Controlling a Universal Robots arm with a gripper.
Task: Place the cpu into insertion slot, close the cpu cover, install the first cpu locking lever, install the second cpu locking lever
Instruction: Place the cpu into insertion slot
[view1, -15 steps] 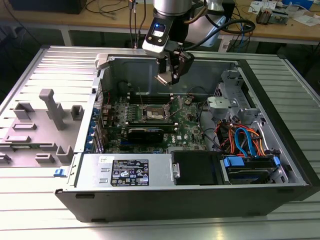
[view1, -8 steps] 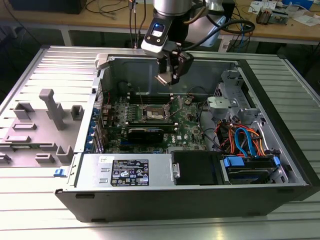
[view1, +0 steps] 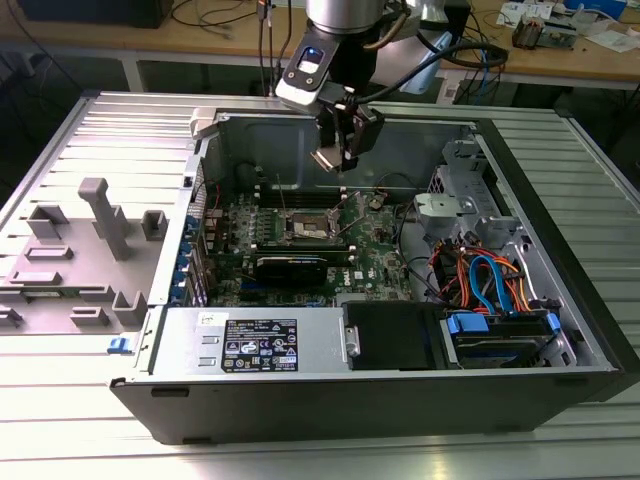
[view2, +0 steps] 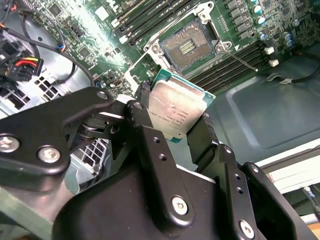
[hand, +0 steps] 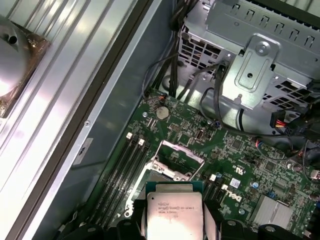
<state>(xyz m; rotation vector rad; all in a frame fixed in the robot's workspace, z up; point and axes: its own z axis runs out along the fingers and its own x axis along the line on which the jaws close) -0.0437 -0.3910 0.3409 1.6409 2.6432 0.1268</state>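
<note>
My gripper (view1: 336, 152) hangs above the open computer case, shut on the cpu (view1: 328, 160), a flat square chip with a pale silver top. In the second wrist view the cpu (view2: 177, 112) sits tilted between the black fingers (view2: 142, 107). Beyond it, the insertion slot (view2: 187, 47) lies bare, with a dark centre and a silvery rim. In the exterior view the slot (view1: 308, 228) lies below and slightly to the left of the chip. The first wrist view has the cpu (hand: 172, 210) in front of the cpu cover (hand: 179, 150), which stands raised open. A thin locking lever (view2: 240, 57) sticks out beside the slot.
Long black memory slots (view2: 150, 15) flank the socket. A black-shrouded expansion card (view1: 300, 265) lies in front of it, with the power supply (view1: 260, 345) nearer still. A drive cage with coloured cables (view1: 490, 290) fills the case's right side. A grey fixture (view1: 100, 215) stands outside on the left.
</note>
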